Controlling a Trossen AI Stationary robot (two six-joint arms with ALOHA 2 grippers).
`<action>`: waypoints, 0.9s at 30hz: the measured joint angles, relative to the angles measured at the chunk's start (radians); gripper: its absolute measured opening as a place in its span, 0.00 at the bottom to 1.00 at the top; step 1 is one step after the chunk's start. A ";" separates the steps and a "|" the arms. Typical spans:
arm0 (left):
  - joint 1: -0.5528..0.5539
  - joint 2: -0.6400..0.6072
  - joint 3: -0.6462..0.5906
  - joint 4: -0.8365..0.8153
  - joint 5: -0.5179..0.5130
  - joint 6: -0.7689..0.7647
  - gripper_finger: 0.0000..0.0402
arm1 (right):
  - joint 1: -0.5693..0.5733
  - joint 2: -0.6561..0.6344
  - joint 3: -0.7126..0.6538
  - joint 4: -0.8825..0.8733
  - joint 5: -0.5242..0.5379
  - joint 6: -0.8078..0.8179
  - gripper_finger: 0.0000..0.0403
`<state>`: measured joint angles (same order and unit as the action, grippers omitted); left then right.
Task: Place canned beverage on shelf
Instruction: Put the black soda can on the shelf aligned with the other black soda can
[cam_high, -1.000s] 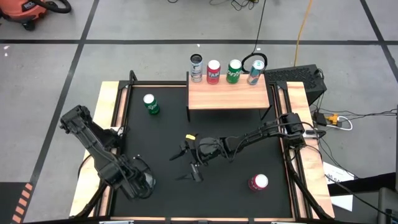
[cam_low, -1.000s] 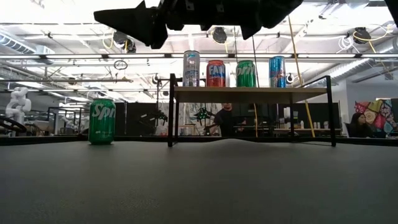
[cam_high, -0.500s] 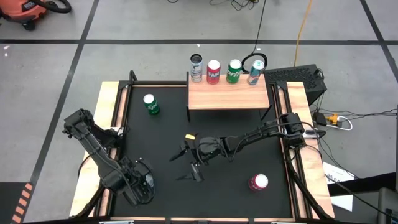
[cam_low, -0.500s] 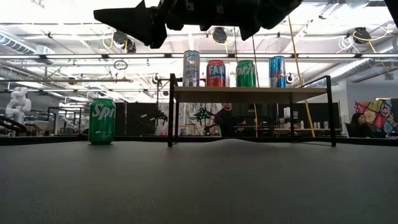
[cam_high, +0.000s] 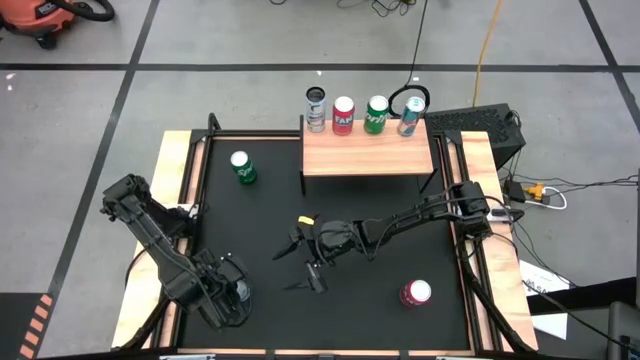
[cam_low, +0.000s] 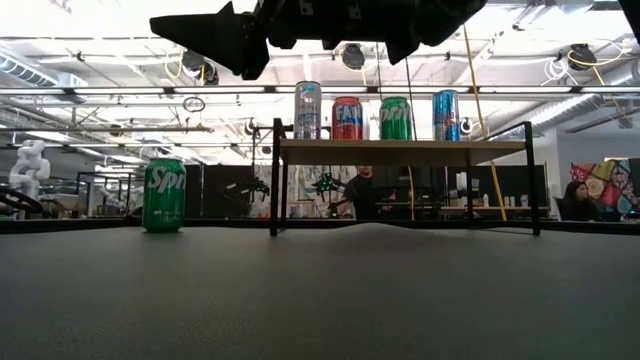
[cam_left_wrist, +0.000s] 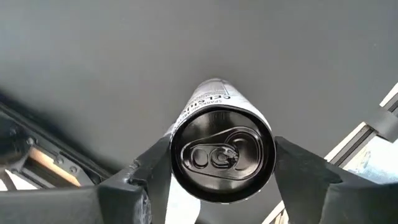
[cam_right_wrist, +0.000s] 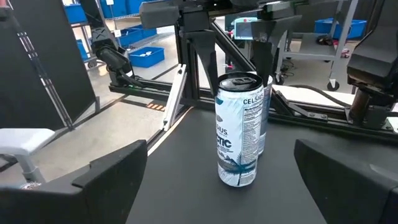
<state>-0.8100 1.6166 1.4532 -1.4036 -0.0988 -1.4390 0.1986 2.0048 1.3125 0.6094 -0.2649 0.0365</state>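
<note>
A tall white can (cam_left_wrist: 222, 149) stands upright on the black table near its near-left corner, also in the right wrist view (cam_right_wrist: 239, 127). My left gripper (cam_high: 230, 296) points straight down over it, shut on its upper part. My right gripper (cam_high: 298, 267) hangs open and level above the table's middle, facing the white can and touching nothing. The shelf (cam_high: 366, 152), a light-wood board on black legs, stands at the far edge and carries several cans (cam_low: 372, 118) in a row. My left gripper pinches the white can between its two fingers (cam_left_wrist: 140, 177), one on each opposite side of the wall just below the top rim (cam_left_wrist: 171, 155). The fingers come from above, pointing down. The can stands upright with its base on the table (cam_right_wrist: 236, 180).
A green can (cam_high: 242, 168) stands on the table's far left, also seen in the low view (cam_low: 164, 195). A red can (cam_high: 415, 292) stands near the near-right corner. Wooden rails (cam_high: 182, 190) frame the table's edges.
</note>
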 joint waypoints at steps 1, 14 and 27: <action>0.004 -0.002 0.000 0.000 -0.006 0.010 0.54 | 0.000 0.004 0.000 0.002 0.000 0.000 0.98; 0.104 -0.010 0.048 -0.016 -0.097 0.259 0.55 | -0.001 0.155 0.006 0.253 0.031 0.086 0.98; 0.270 -0.010 0.050 0.161 -0.116 0.596 0.55 | -0.016 0.154 0.034 0.168 0.113 0.056 0.98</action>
<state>-0.5403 1.6062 1.5036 -1.2426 -0.2150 -0.8428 0.1827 2.1593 1.3460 0.7777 -0.1516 0.0930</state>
